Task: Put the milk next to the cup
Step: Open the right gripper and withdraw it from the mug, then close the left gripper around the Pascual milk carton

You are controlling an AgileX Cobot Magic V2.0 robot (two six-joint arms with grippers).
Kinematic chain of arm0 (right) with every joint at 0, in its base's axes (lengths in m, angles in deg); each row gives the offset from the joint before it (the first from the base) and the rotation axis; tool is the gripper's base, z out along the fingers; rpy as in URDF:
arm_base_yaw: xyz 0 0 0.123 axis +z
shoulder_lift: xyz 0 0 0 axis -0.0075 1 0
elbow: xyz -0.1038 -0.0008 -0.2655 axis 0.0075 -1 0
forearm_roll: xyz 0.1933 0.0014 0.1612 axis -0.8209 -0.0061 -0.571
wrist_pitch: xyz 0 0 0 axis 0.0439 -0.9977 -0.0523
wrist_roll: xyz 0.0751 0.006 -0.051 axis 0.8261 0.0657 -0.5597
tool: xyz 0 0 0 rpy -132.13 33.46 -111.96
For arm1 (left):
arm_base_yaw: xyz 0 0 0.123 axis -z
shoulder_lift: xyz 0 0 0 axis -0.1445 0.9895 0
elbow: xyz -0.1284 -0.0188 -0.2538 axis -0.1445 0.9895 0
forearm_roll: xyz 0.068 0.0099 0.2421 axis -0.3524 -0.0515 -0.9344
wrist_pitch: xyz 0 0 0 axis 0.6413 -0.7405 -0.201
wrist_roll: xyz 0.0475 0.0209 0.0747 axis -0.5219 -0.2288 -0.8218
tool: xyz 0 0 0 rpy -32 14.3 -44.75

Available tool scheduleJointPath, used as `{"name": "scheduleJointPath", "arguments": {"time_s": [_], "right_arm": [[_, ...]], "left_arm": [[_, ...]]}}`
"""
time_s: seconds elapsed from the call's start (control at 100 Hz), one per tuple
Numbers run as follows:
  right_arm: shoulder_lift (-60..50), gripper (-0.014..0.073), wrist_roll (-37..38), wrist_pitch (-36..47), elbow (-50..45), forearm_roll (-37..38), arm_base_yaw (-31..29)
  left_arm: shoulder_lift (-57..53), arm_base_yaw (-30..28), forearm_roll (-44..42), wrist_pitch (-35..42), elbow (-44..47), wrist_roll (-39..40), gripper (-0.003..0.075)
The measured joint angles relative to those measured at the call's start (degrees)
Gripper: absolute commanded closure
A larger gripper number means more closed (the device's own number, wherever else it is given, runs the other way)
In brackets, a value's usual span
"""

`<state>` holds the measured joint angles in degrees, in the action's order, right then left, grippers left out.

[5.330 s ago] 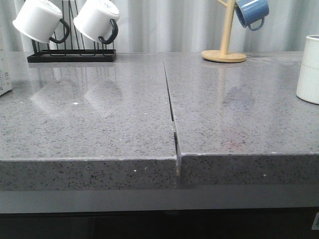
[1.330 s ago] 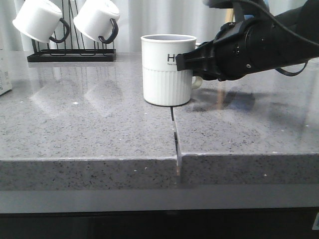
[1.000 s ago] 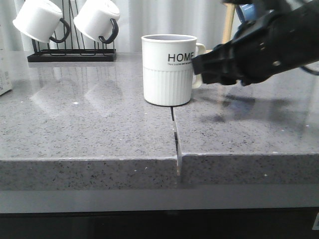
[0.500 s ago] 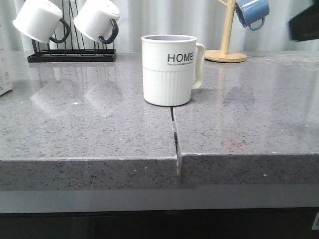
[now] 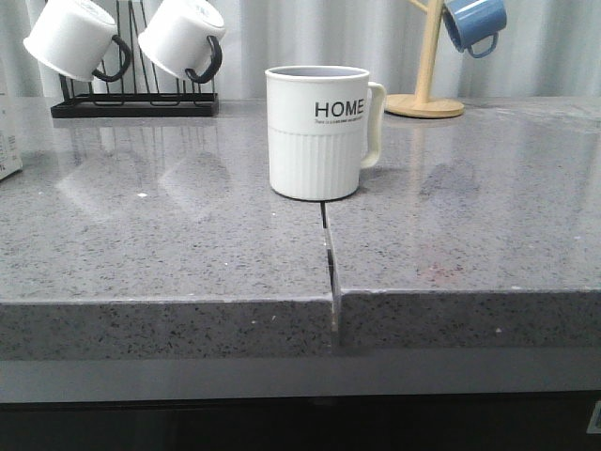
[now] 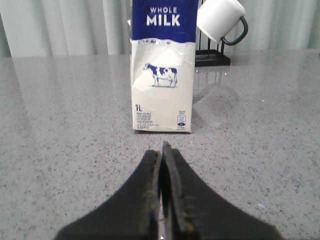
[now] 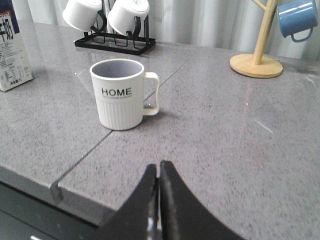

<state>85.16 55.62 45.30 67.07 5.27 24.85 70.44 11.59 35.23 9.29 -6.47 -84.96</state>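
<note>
cup [image 5: 317, 132]: sitting upright mid-worktop, right over the seam [image 5: 328, 246] between the two grey slabs. "HOME" lettering is facing the front, handle is sticking out to the robot's right. Looks empty inside from the right wrist view. Nothing is touching it.

milk [image 6: 162, 65]: standing upright way over at the left end of the worktop [image 5: 169, 244], well apart from the cup. In the front view it's only peeking in at the left edge. The left wrist view is looking straight at its cow and "1L" face, blue "WHOLE MILK" band up top.

left tool [image 6: 161, 159]: hanging low over the worktop just in front of the milk, not touching it. The two fingers are pressed together with basically no gap, and there's nothing between them.

right tool [image 7: 158, 176]: hovering near the front edge of the worktop, pointing toward the cup with a clear stretch of bare stone in between. Fingers are closed up tight against each other too, gripping nothing.

rack [image 5: 134, 101]: black wire thing sitting at the back left, two white mugs [image 5: 70, 39] with black handles hanging on it. It's showing just behind the milk in the left wrist view.

mug tree [image 5: 424, 99]: wooden one standing at the back right, small blue mug [image 5: 474, 24] hanging off a peg.
</note>
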Motion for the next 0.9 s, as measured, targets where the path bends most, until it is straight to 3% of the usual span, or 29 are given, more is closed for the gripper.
{"name": "scheduleJointPath", "arguments": {"time_s": [0.2,0.34,0.52,0.62,0.69,0.84,0.9], "right_arm": [[-3.9,0.0577,0.0,-6.0,0.0,0.0,0.0],[-4.1,0.0577,0.0,-6.9,0.0,0.0,0.0],[-4.1,0.0577,0.0,-7.0,0.0,0.0,0.0],[-4.1,0.0577,0.0,-7.0,0.0,0.0,0.0],[-4.1,0.0577,0.0,-7.0,0.0,0.0,0.0],[-4.1,0.0577,0.0,-7.1,0.0,0.0,0.0],[-4.1,0.0577,0.0,-7.1,0.0,0.0,0.0]], "left_arm": [[0.0,0.0,-0.4,4.1,-0.1,0.0,0.0741],[1.7,0.0,-0.9,-1.6,-5.7,0.0,0.0741],[12.8,-0.1,-0.9,-5.9,-15.3,0.0,0.071],[19.7,-0.1,-0.9,-6.0,-18.3,0.0,0.0584],[24.5,-0.1,-0.9,-4.6,-19.5,0.0,0.0443],[34.1,-0.1,-0.9,3.5,-20.0,0.0,0.005],[37.3,-0.1,-0.9,7.3,-20.0,0.0,0.0009]]}}
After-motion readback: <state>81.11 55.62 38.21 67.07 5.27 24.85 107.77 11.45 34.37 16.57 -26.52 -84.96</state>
